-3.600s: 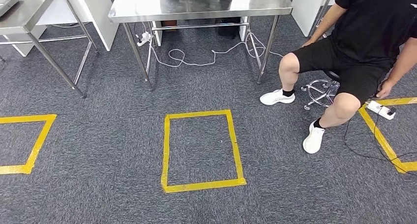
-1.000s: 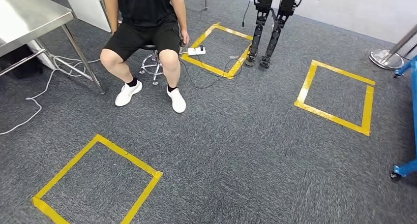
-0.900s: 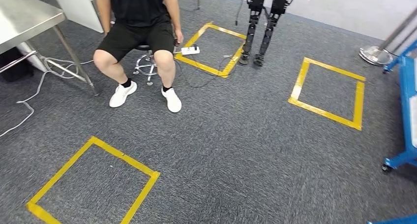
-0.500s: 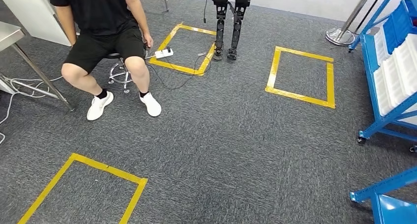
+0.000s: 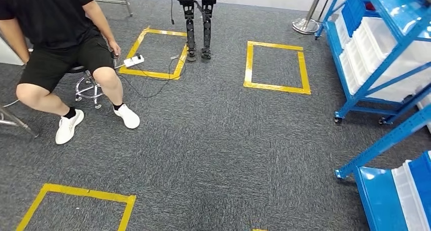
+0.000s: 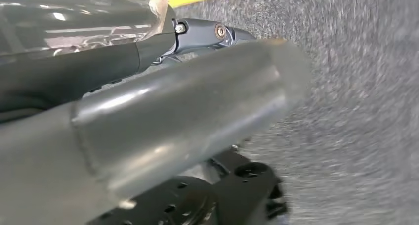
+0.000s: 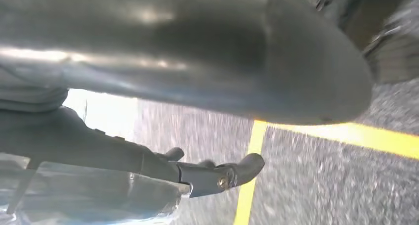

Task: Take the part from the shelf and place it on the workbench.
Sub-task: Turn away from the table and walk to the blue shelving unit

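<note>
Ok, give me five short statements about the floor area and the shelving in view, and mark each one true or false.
1. A person in black sits on a stool at the left. True.
2. The blue shelf stands at the right on small wheels. True.
3. The tape squares on the carpet are red. False: they are yellow.
4. A white power strip lies on the edge of a tape square near the person. True.
5. The person wears black shoes. False: the shoes are white.

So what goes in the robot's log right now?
stage: turning right toward blue shelf | left hand: no part seen | right hand: no part seen | person: seated
</note>
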### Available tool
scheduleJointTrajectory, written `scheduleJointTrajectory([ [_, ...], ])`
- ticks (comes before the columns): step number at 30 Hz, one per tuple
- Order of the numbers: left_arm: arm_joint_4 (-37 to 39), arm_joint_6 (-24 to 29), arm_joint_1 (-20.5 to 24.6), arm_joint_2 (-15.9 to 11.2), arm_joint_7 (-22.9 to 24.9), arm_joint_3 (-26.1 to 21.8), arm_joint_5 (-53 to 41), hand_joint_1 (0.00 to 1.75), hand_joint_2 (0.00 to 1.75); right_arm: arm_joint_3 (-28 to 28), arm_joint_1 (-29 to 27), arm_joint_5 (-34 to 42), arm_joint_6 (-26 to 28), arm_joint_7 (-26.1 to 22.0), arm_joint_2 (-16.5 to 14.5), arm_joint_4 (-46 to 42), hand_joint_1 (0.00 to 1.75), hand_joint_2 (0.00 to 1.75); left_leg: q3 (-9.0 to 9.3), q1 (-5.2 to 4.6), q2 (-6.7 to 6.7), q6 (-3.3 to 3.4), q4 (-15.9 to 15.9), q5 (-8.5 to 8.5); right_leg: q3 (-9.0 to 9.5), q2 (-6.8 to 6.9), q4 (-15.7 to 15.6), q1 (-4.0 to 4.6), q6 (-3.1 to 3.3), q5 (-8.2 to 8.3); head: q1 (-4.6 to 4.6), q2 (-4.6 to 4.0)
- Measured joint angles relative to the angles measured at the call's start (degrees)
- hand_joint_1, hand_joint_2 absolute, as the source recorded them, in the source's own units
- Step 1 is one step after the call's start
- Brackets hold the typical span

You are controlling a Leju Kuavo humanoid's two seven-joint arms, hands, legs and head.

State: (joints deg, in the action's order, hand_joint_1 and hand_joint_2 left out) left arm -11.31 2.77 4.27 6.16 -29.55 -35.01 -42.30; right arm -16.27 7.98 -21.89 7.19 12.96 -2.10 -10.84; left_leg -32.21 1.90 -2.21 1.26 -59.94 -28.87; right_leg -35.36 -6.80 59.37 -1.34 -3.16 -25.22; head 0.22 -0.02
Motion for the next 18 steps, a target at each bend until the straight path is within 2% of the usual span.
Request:
scheduleJointTrajectory([
  [2, 0.0, -0.4, 0.7, 0.0, 0.7, 1.1, -0.7, 0.00, 0.00, -0.6, 4.1, 0.2, -1.2, 3.5, 0.7, -0.1, 0.00, 0.00, -0.08, -0.15, 1.87, 1.23, 0.7, 0.80, -2.19, 3.06, 3.6, -0.15, -0.03, -1.62, 0.22, 0.00],
  [3, -0.1, -0.4, 0.9, 0.0, 0.8, 1.4, -0.7, 0.00, 0.00, -0.7, 5.6, 0.0, -1.6, 4.2, 0.9, -0.3, 0.00, 0.00, -0.11, -0.35, 2.64, 1.49, 0.8, 0.94, -3.65, 4.82, 7.0, -0.10, 0.11, -3.19, 0.40, 0.00],
  [5, -0.1, -0.2, 0.8, 0.0, 0.7, 1.7, -0.6, 0.00, 0.00, -0.8, 7.3, -0.3, -1.9, 4.4, 1.3, -0.5, 0.00, 0.00, -0.26, -0.60, 4.17, 1.64, 0.8, 1.00, -6.23, 5.89, 13.5, -0.13, 0.00, -5.79, 0.56, 0.00],
  [6, -0.1, 0.0, 0.7, 0.0, 0.7, 1.8, -0.5, 0.00, 0.00, -0.8, 7.7, -0.5, -2.0, 4.2, 1.4, -0.6, 0.00, 0.00, -0.31, -0.69, 4.84, 1.63, 0.7, 1.02, -6.40, 6.06, 14.8, -0.19, -0.29, -6.12, 0.59, 0.00],
  [7, -0.1, 0.1, 0.6, 0.1, 0.6, 1.8, -0.5, 0.00, 0.00, -0.8, 7.9, -0.6, -2.0, 4.0, 1.4, -0.6, 0.00, 0.00, -0.35, -0.73, 5.43, 1.62, 0.7, 1.04, -5.46, 6.28, 13.8, -0.26, -0.67, -5.65, 0.60, 0.00],
  [8, -0.1, 0.2, 0.5, 0.1, 0.5, 1.8, -0.4, 0.00, 0.00, -0.9, 8.0, -0.7, -2.0, 3.8, 1.5, -0.7, 0.00, 0.00, -0.33, -0.75, 5.98, 1.56, 0.7, 1.06, -3.53, 6.76, 10.8, -0.32, -1.07, -4.60, 0.64, 0.00],
  [9, -0.1, 0.3, 0.4, 0.1, 0.4, 1.8, -0.4, 0.00, 0.00, -0.9, 8.0, -0.8, -2.0, 3.6, 1.6, -0.7, 0.00, 0.00, -0.30, -0.78, 6.48, 1.44, 0.7, 1.07, -1.14, 7.92, 6.7, -0.34, -1.29, -3.48, 0.68, 0.00],
  [10, 0.0, 0.3, 0.4, 0.2, 0.4, 1.8, -0.4, 0.00, 0.00, -0.9, 8.1, -0.9, -2.0, 3.5, 1.5, -0.7, 0.00, 0.00, -0.28, -0.92, 7.03, 1.17, 0.7, 1.02, 0.88, 9.21, 3.0, -0.04, -1.16, -2.62, 0.70, 0.00],
  [11, 0.0, 0.3, 0.3, 0.2, 0.3, 1.8, -0.4, 0.00, 0.00, -0.9, 8.3, -1.0, -2.0, 3.4, 1.5, -0.8, 0.00, 0.00, -0.25, -1.07, 7.56, 0.83, 0.7, 0.97, 2.16, 10.17, 0.5, 0.28, -0.71, -2.07, 0.68, 0.00],
  [12, 0.0, 0.3, 0.3, 0.2, 0.3, 1.8, -0.4, 0.00, 0.00, -0.9, 8.5, -1.1, -2.0, 3.3, 1.4, -0.9, 0.00, 0.00, -0.18, -1.22, 8.08, 0.45, 0.7, 0.91, 2.50, 10.70, -0.7, 0.63, -0.08, -1.89, 0.63, 0.00],
  [13, 0.0, 0.3, 0.4, 0.2, 0.2, 1.9, -0.4, 0.00, 0.00, -0.9, 8.6, -1.2, -2.0, 3.2, 1.5, -1.0, 0.00, 0.00, -0.05, -1.29, 8.64, 0.09, 0.8, 0.84, 2.31, 10.35, -0.8, 1.05, 0.55, -1.84, 0.61, 0.00],
  [14, 0.0, 0.2, 0.4, 0.3, 0.2, 1.9, -0.4, 0.00, 0.00, -0.9, 8.7, -1.2, -2.0, 3.2, 1.6, -1.0, 0.00, 0.00, 0.09, -1.20, 8.96, -0.28, 0.8, 0.75, 2.29, 9.64, -0.9, 1.02, 1.14, -1.70, 0.60, 0.00],
  [15, 0.0, 0.2, 0.4, 0.3, 0.2, 1.9, -0.4, 0.00, 0.00, -0.9, 8.6, -1.3, -2.0, 3.2, 1.6, -1.0, 0.00, 0.00, 0.14, -1.03, 8.53, -0.61, 0.5, 0.43, 2.38, 9.04, -1.1, 0.74, 1.60, -1.57, 0.53, 0.00],
  [16, 0.0, 0.2, 0.4, 0.3, 0.2, 2.0, -0.4, 0.00, 0.00, -0.9, 8.6, -1.4, -2.0, 3.2, 1.7, -1.1, 0.00, 0.00, -0.19, -0.86, 7.40, -0.87, -0.6, -0.46, 2.64, 8.45, -1.3, 0.42, 2.16, -1.41, 0.44, 0.00],
  [18, 0.0, 0.1, 0.3, 0.4, 0.2, 2.0, -0.4, 0.00, 0.00, -0.9, 8.8, -1.5, -2.0, 3.2, 1.6, -1.2, 0.00, 0.00, -2.46, -0.64, 4.06, -1.14, -6.1, -3.97, 2.83, 7.32, -1.5, -0.05, 3.34, -1.16, 0.21, 0.00],
])
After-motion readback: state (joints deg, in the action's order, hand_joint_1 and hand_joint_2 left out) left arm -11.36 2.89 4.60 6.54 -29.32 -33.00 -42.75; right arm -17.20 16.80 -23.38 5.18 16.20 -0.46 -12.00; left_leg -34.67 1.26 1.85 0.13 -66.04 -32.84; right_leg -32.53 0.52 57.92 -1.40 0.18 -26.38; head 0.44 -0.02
